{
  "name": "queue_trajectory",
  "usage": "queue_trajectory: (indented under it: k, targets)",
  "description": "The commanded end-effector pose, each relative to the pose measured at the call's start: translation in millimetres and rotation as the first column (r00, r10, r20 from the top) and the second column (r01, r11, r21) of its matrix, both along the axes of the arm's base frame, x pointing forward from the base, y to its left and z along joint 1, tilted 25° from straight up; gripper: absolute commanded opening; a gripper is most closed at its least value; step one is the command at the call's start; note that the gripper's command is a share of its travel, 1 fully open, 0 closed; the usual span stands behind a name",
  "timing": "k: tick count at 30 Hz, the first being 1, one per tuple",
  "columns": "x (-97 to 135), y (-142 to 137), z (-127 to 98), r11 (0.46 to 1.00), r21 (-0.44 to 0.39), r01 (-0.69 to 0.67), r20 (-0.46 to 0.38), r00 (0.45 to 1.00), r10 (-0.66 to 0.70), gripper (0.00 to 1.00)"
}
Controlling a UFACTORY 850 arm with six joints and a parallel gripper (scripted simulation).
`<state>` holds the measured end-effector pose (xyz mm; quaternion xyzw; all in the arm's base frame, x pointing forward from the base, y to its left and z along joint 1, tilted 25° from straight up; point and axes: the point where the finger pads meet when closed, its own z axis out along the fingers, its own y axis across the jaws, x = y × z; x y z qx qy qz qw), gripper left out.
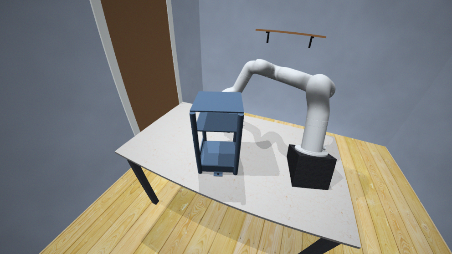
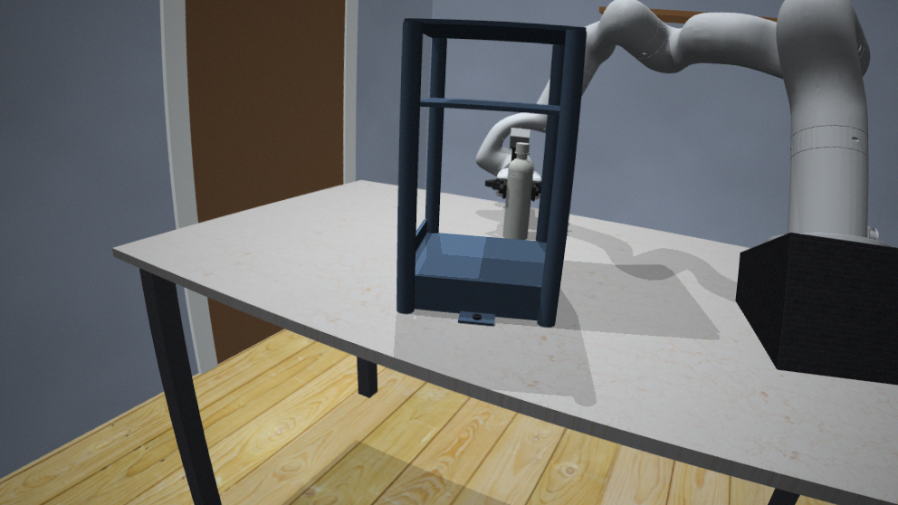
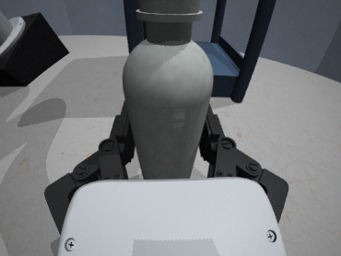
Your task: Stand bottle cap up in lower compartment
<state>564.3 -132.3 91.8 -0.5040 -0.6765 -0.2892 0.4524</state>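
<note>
The grey bottle [image 2: 519,197] stands upright, cap up, on the table behind the blue shelving unit [image 2: 486,176]. In the wrist view the bottle [image 3: 169,105] fills the middle, with its grey cap at the top. My gripper [image 3: 166,111] is shut on the bottle's body, one black finger on each side, at about mid height; it also shows in the exterior view [image 2: 513,185]. In the top view the shelving unit [image 1: 217,131] hides both bottle and gripper. The lower compartment [image 2: 480,254] holds nothing.
The arm's black base block [image 2: 822,304] stands on the table to the right of the unit. A small dark tab [image 2: 476,318] lies on the table beside the unit's base. A wall shelf [image 1: 290,33] hangs high on the back wall.
</note>
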Motion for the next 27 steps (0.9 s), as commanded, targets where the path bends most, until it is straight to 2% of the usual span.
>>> queue_trajectory:
  k: [1, 11, 27]
  targets:
    - [0, 1, 4, 1.0, 0.0, -0.001, 0.002, 1.0, 0.001, 0.0]
    - [-1, 8, 17, 1.0, 0.0, -0.001, 0.002, 1.0, 0.001, 0.0]
    - [-4, 25, 55, 1.0, 0.0, -0.001, 0.002, 1.0, 0.001, 0.0]
